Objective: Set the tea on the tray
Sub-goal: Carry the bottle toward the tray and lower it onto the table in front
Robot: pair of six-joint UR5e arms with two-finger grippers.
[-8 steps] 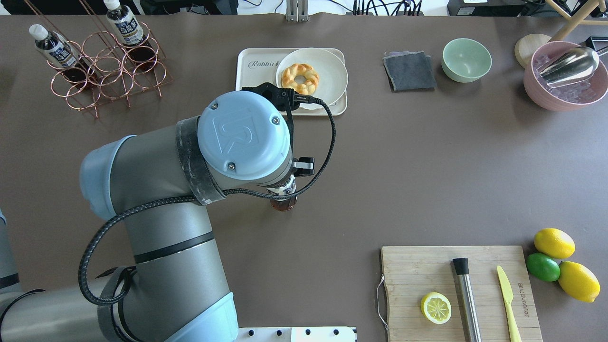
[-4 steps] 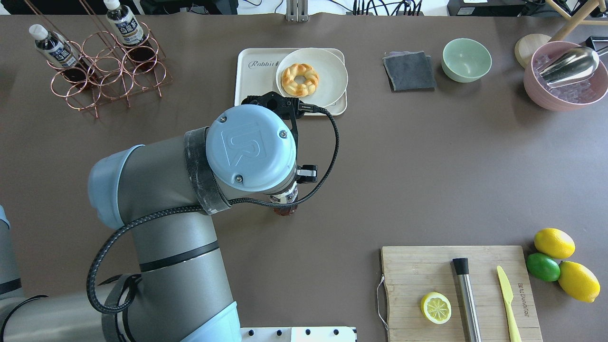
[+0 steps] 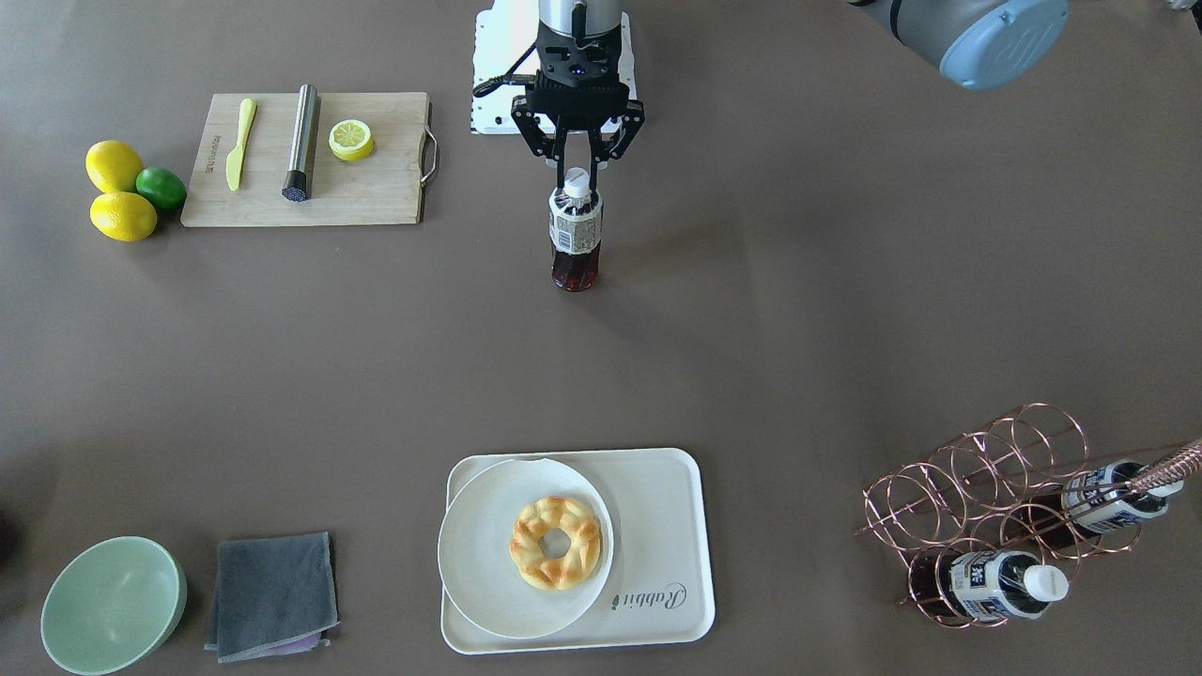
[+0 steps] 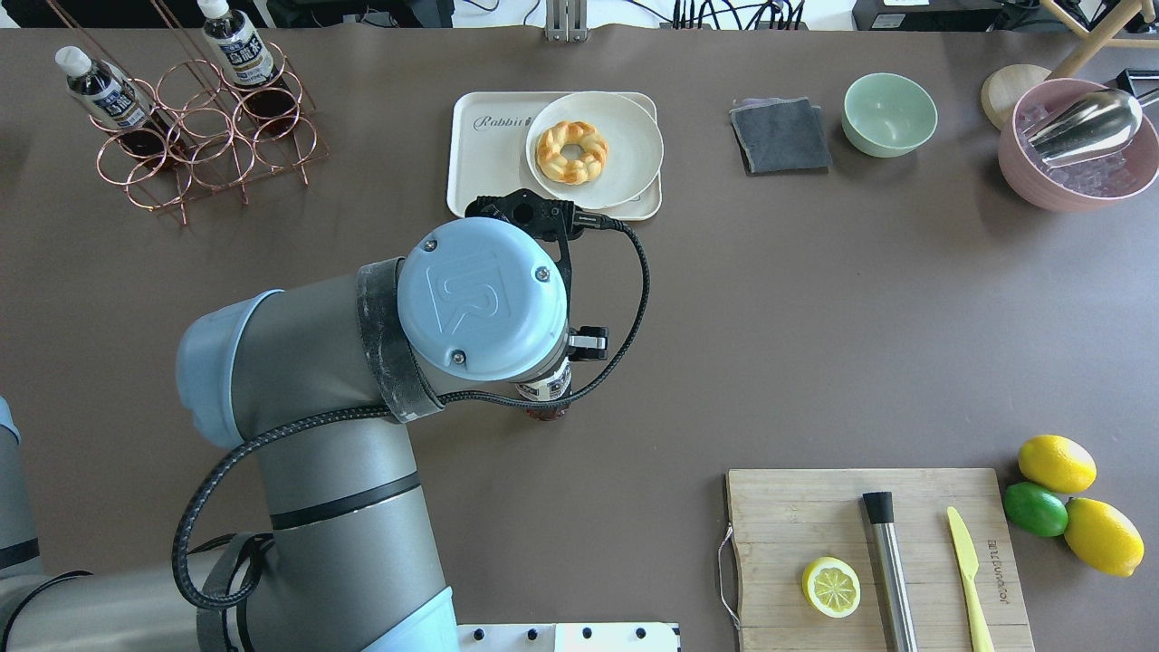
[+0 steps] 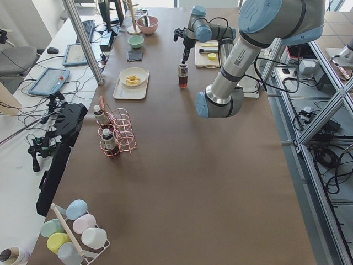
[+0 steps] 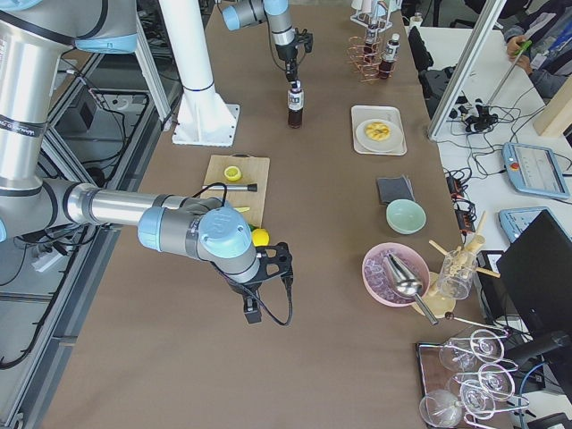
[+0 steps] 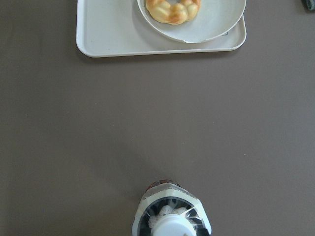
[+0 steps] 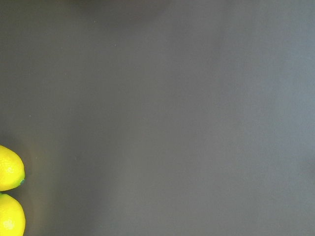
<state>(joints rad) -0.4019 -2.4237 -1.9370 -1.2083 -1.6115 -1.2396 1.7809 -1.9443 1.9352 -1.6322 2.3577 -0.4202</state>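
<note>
Pinching the white cap of the tea point(image 3: 575, 235) from above with the left gripper point(image 3: 578, 176), fingers point(image 3: 563, 167) closed on either side of it. Hanging straight down below the fingertips, upright, dark drink in the lower half. Hard to say whether resting on the table point(image 3: 798, 310) or held just clear of it. From the left wrist camera, directly beneath the fingers, cap uppermost.

Well ahead of those fingers, away from the robot's base: the tray point(image 3: 657, 507), carrying a round white plate point(image 3: 479, 563) with a ring-shaped pastry point(image 3: 555, 543), lettered end bare. Off to the fingers' left and farther out than the tray: a copper wire rack point(image 3: 967, 488) holding two more bottles point(image 3: 1000, 584) of the same kind.

Far from those fingers, toward the robot's right: the right gripper point(image 6: 253, 311), well above the table, near the lemons point(image 8: 10, 167) and the cutting board point(image 6: 257, 174). Cannot tell whether spread or closed, visible only from the side camera.
</note>
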